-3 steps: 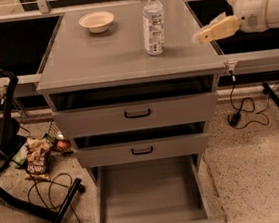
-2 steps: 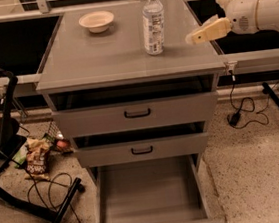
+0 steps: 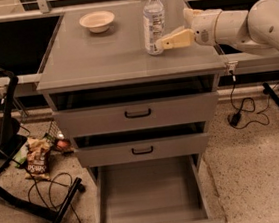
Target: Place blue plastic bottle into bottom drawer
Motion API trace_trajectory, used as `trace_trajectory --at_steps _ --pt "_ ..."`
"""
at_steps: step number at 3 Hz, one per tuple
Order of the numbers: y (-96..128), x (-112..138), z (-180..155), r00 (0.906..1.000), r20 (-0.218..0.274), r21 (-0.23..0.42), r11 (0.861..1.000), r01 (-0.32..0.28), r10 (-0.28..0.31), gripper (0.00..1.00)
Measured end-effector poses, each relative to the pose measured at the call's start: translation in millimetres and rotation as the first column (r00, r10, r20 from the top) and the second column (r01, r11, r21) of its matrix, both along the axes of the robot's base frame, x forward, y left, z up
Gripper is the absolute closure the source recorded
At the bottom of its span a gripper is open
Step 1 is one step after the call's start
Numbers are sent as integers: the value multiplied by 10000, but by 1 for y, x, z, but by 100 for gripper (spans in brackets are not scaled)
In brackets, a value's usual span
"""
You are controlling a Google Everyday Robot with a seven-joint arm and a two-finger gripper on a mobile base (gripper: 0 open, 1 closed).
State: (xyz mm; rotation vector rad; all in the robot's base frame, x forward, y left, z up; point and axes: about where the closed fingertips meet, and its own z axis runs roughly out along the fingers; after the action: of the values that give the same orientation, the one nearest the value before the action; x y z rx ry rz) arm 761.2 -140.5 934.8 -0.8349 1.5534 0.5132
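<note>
Okay, pincer (image 3: 171, 40) is over the right side of the bench (image 3: 99, 63), at the end of the arm (image 3: 240, 21) that comes in from the right edge of the view. It is apart. Its tip sits at the lower right side of the blue plastic bottle (image 3: 153, 21); I can't tell whether it is touching or just beside it.

Bottle stands upright on the bench top, right of centre toward the front. Long axis vertical, white cap pointing up, base flat on the surface. Label wraps the middle.

Small pale bowl (image 3: 97, 20) sits on the same top, back left, well apart from the bottle.

Below the top, the top drawer (image 3: 137, 114) and the middle drawer (image 3: 142, 151) each show a black handle and a dark gap above the front.

Bottom drawer (image 3: 149, 198) is pulled out toward me, grey floor showing.

On the floor to the left I see a snack bag (image 3: 36, 161) and black cables (image 3: 52, 186); more cable (image 3: 239, 107) on the right.
</note>
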Motion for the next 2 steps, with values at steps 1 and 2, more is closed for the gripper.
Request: trace_trajectory --at_steps 1,2 --pt "17 18 -6 9999 128 368 9993 -115 110 0" --pt "32 35 -5 9994 290 439 9988 -193 180 0"
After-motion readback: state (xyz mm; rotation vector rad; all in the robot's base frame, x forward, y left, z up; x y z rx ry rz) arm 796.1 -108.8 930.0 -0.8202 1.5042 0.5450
